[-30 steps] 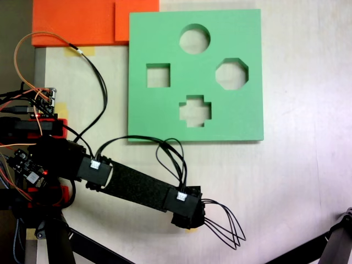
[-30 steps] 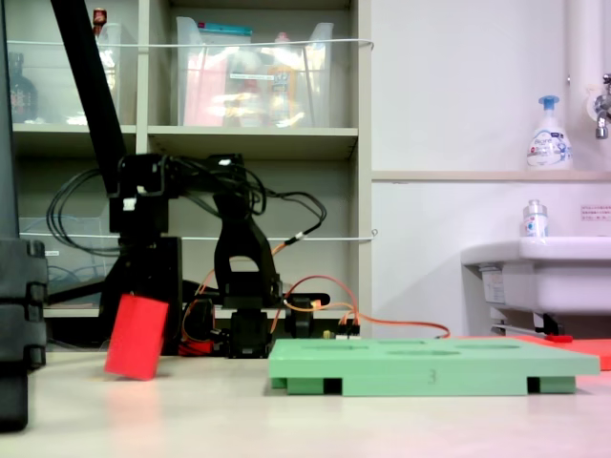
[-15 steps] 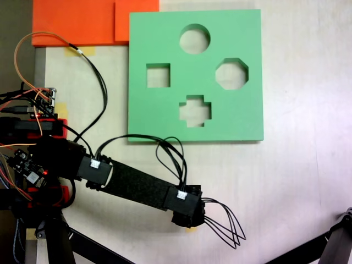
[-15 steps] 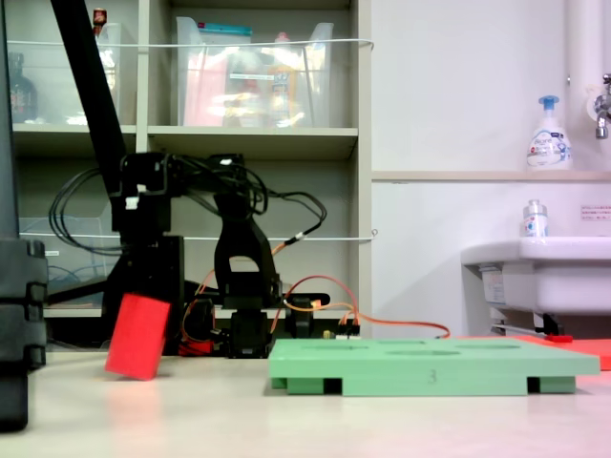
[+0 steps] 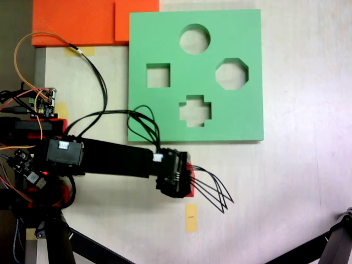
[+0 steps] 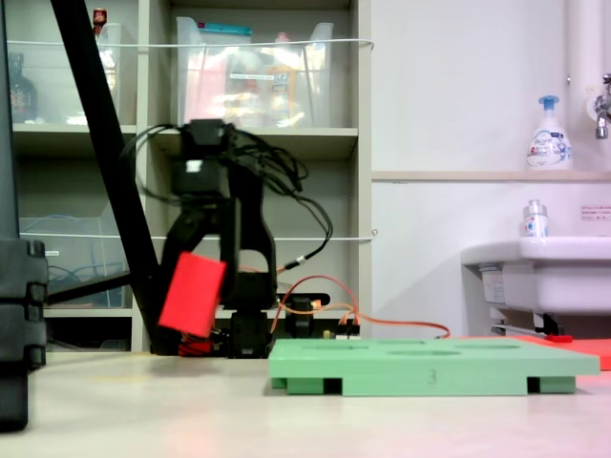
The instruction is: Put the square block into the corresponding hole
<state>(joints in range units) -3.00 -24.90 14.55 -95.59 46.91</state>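
Above the table, near-left of the green foam board (image 5: 195, 110) | gripper (image 6: 194, 286) pinching the tilted square block (image 6: 192, 295), lifted clear | square cutout (image 5: 158, 75) lies farther away, slightly left of block in the top-down fixed view.

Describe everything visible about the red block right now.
The red block is a small bright red piece with flat faces, foam-like in look. In the side fixed view it hangs tilted, clear of the tabletop, under the arm's end effector, left of the green board. From above, only a red sliver shows beneath the arm, just below the board's lower edge.
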